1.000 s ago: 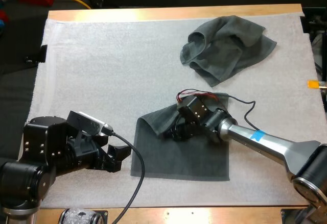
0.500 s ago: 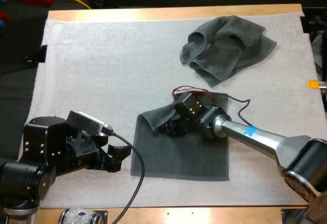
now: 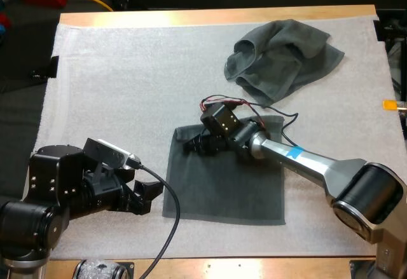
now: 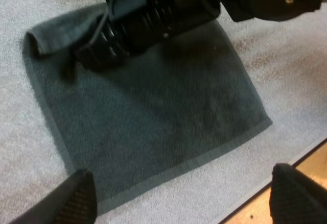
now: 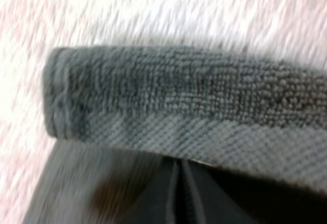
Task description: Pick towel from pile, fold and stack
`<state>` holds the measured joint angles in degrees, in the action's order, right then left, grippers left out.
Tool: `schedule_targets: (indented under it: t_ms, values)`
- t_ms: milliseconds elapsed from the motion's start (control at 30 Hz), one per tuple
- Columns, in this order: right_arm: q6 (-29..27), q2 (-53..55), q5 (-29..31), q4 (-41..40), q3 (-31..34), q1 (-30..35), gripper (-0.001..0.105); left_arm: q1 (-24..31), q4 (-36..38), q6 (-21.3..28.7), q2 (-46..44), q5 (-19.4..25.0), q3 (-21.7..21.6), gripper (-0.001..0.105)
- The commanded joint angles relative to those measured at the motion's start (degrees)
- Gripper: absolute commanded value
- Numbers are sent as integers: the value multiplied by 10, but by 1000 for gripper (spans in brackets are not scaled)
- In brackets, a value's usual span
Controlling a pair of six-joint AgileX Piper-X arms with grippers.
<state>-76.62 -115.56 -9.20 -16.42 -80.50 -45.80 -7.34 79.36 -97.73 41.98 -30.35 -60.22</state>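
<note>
Two dark grey-green towels lie on the white mat (image 3: 114, 88) when I look from above. The crumpled towel (image 3: 280, 56) sits near the far right corner, and its longer side runs left to right. The flat towel (image 3: 222, 183) lies at the middle of the near side. It is almost square, so I see no clear long axis, and its edges run nearly along the mat's edges. Its far left corner is rolled over, and the right gripper (image 3: 191, 144) lies low at that corner and points to the left. The left gripper (image 3: 149, 193) waits just beside the flat towel's left edge, apart from it. The left third of the mat is bare, and a strip of mat lies between the towel's near edge and the wooden table (image 3: 222, 17).

From the left wrist, the left gripper's two fingers (image 4: 76, 196) stand wide apart and touch nothing, with the flat towel's hemmed edge between them. The right gripper lies across the towel's other end, next to the rolled corner.

From the right wrist, the towel's rolled hem (image 5: 204, 91) crosses the tips of the right gripper, and its fingers (image 5: 153, 198) are pressed together on the cloth.
</note>
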Motion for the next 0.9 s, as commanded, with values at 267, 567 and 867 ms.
schedule_targets:
  t_ms: [267,567,867]
  values:
    - [1,-8,61,30,-17,29,1,-3,0,2,-1,-3,-1,68]
    - [9,17,55,34,-18,40,38,-3,0,3,-1,-3,-1,68]
    - [-7,91,55,-107,-18,40,71,-3,0,3,-1,-3,-1,68]
